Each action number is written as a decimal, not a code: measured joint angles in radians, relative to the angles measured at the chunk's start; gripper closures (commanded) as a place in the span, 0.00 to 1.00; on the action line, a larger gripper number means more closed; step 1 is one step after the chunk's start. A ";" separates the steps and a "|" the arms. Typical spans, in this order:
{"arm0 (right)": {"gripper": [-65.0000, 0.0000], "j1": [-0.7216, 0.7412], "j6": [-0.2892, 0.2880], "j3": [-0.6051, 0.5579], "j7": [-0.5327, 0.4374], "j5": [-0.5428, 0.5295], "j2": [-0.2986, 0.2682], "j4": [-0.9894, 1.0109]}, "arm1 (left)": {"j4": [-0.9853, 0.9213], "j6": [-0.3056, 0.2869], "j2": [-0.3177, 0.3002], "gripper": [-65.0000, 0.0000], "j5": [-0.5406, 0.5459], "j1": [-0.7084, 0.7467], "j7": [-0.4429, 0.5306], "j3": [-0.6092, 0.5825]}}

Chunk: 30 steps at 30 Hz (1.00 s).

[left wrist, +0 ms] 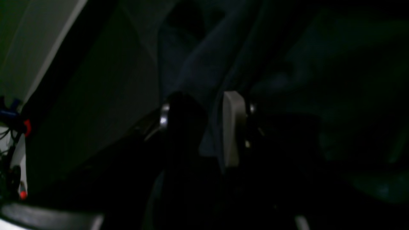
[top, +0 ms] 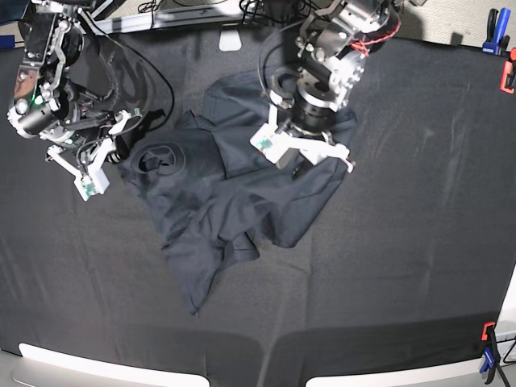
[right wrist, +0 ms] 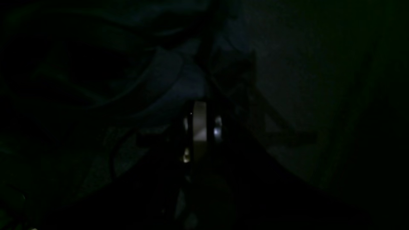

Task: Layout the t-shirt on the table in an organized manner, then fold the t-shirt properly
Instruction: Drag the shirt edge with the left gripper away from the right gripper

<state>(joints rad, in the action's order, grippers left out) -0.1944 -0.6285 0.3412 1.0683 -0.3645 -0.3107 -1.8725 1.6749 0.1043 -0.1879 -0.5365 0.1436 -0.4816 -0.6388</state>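
Currently, left hand point(left wrist: 204, 127) pinches a shirt point(top: 234, 201) fold; right hand point(right wrist: 200, 124), pressed together, grips its edge. Shirt lies bunched on bench point(top: 403, 266) between them; uneven pulling risks slipping or twisting.

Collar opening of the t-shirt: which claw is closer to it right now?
Right. The right claw sits just beside the collar opening, at the t-shirt's edge; the left claw is farther off, over the shirt's body.

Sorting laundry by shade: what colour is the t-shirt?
Plain dark slate-blue t-shirt, clearest in the base view.
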 measured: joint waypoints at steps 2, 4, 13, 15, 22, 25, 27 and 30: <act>1.00 0.000 0.000 0.000 0.000 0.000 0.000 0.000 | 0.001 -0.041 0.000 0.70 0.035 0.000 -0.023 0.000; 1.00 0.000 0.000 0.000 0.000 0.000 0.000 0.000 | 0.001 -0.113 -0.003 0.70 0.069 0.003 -0.051 -0.001; 1.00 0.000 0.000 0.000 0.000 -0.003 0.000 0.000 | 0.001 -0.151 -0.006 1.00 0.072 0.019 -0.041 0.005; 1.00 0.000 0.000 0.000 0.000 -0.003 0.000 0.000 | 0.001 -0.113 -0.006 1.00 0.077 0.001 -0.041 0.024; 1.00 0.000 0.000 0.000 0.000 -0.003 0.000 0.000 | 0.017 0.041 -0.015 1.00 0.025 -0.059 -0.037 0.251; 1.00 0.000 0.000 0.000 0.000 -0.003 0.000 0.000 | 0.016 0.040 -0.058 1.00 0.122 -0.069 -0.011 0.384; 1.00 0.000 0.000 0.000 0.000 -0.003 0.000 0.000 | 0.016 0.036 -0.094 1.00 0.164 -0.069 0.037 0.473; 1.00 0.000 0.000 0.000 0.000 -0.003 0.000 0.000 | 0.016 0.034 -0.161 1.00 0.237 -0.072 0.088 0.591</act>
<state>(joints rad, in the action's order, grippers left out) -0.1944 -0.6285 0.3412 1.0687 -0.3676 -0.3107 -1.8725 1.6913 0.1383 -0.3492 -0.2993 0.0711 -0.3939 -0.0479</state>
